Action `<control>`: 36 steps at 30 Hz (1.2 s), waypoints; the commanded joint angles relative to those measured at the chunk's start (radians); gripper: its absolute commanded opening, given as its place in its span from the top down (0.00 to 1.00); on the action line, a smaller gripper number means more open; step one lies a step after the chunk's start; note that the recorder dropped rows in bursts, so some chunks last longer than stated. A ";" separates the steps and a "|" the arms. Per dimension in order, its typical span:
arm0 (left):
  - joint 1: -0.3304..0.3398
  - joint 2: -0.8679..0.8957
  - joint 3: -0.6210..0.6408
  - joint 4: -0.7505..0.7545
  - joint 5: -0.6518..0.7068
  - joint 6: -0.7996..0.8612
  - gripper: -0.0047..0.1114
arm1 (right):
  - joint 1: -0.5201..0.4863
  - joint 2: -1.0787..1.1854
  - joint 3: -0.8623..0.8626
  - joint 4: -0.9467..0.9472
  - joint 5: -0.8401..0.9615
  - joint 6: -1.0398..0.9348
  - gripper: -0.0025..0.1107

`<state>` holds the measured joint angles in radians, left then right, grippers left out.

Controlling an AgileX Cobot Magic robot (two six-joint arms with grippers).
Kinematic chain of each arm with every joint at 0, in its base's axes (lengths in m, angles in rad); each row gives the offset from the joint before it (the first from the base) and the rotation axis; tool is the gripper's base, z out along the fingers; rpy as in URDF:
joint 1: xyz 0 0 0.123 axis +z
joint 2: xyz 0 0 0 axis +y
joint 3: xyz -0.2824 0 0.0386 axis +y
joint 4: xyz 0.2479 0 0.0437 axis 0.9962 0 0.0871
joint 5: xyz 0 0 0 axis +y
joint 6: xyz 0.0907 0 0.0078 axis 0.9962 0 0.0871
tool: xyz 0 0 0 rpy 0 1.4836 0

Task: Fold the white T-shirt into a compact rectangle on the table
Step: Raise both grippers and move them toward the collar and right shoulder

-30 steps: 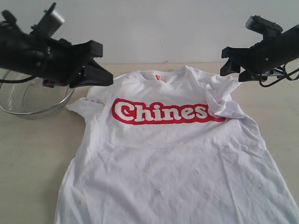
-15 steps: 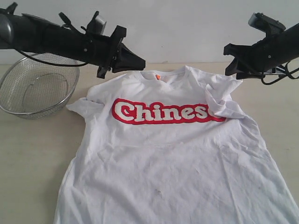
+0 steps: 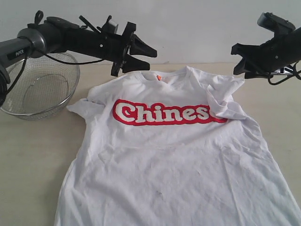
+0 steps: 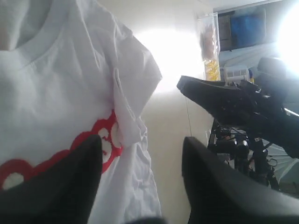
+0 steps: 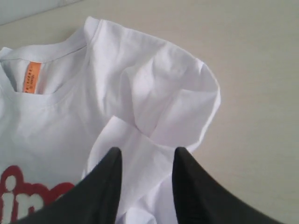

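Observation:
The white T-shirt (image 3: 174, 155) lies chest-up on the table (image 3: 28, 155), with its red-outlined lettering (image 3: 162, 113) facing up and an orange neck tag (image 3: 159, 77) at the collar. Its right sleeve (image 3: 225, 101) is crumpled inward over the end of the lettering. My left gripper (image 3: 151, 60) hangs open above the collar's left side, holding nothing. In the left wrist view the left gripper (image 4: 140, 140) frames the shirt (image 4: 56, 93) and bare table. My right gripper (image 3: 235, 60) hovers open above the right shoulder; in its wrist view the right gripper (image 5: 145, 151) is over the folded sleeve (image 5: 168, 102).
A silver wire-mesh bowl (image 3: 37, 89) stands at the back left, under the left arm (image 3: 61, 40). A pale wall runs behind the table. Bare tabletop (image 3: 277, 108) lies either side of the shirt. Cables hang from the right arm (image 3: 282, 75).
The left arm has swung right from over the bowl to the collar, and its jaws have opened. The right gripper has barely shifted and its jaws have narrowed a little.

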<state>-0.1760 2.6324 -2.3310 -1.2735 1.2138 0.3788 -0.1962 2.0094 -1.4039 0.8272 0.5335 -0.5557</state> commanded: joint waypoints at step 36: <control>-0.015 -0.003 -0.008 0.246 0.007 0.004 0.53 | -0.004 0.215 -0.096 0.002 -0.016 0.129 0.62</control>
<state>-0.1877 2.6324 -2.3310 -1.0333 1.2157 0.3863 -0.1966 2.2298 -1.4944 0.7914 0.5093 -0.4092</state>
